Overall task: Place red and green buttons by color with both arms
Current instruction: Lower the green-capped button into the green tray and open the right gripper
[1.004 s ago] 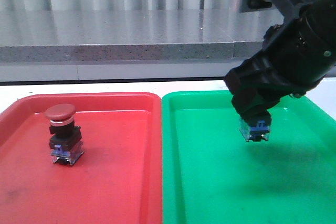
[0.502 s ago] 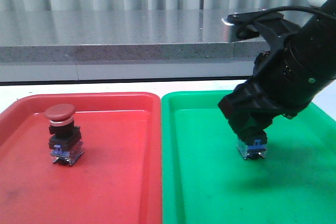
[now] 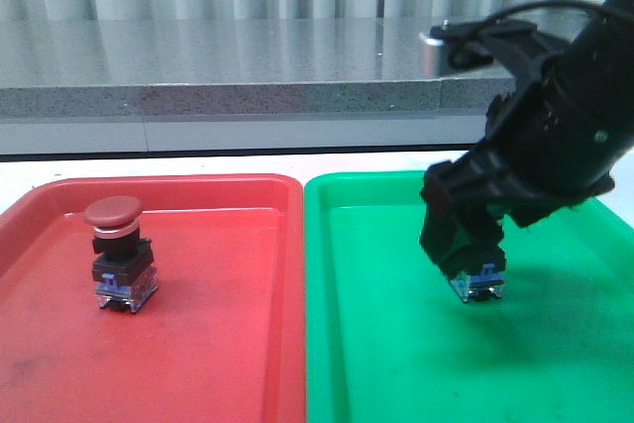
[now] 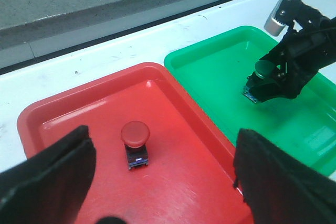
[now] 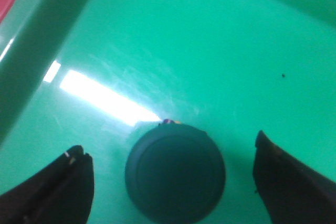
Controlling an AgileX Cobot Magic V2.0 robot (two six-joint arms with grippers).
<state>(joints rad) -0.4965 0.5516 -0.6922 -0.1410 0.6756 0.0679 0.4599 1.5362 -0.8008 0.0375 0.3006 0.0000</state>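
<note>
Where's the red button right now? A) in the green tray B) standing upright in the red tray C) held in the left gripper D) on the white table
B: the red button stands upright, cap up, on the red tray, clear of both grippers.

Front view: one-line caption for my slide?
Right gripper around the green button on the green tray; red button upright in red tray.

A red tray (image 3: pixel 198 364) is lying at nine o'clock, touching a green tray (image 3: pixel 396 373) at three o'clock, a grey counter (image 3: pixel 218 66) running behind at twelve.
</note>
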